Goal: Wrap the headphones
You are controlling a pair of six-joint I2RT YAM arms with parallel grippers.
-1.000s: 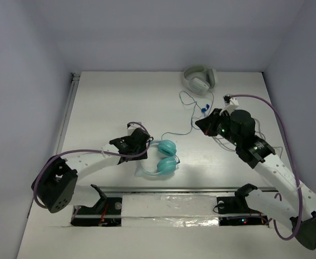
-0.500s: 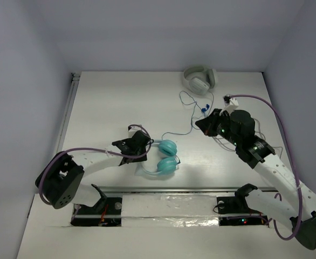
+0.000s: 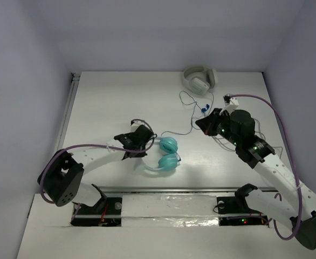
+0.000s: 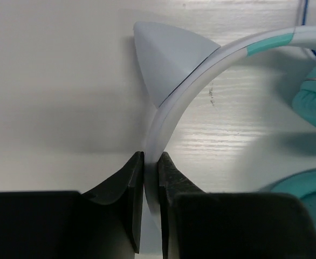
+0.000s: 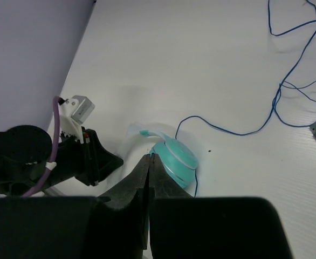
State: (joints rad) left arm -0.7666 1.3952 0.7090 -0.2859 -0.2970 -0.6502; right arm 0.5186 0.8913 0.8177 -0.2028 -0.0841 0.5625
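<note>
Shows the left claw [image 4: 151,159] pinched tight on the pale band of the headphones [image 3: 166,156], lying near the middle of the table [image 3: 104,102] with teal cups side by side. Differs from a second back: jaws then apart beside the band, now clamped on it, headphones barely shifted. Shows the right claw [image 3: 204,124] closed on nothing, farther back near the loose blue cable [image 5: 222,129]. Suggests a secured hold, ready for winding the cable.

Closed right gripper [image 5: 149,158] points toward the headphones [image 5: 177,156].
</note>
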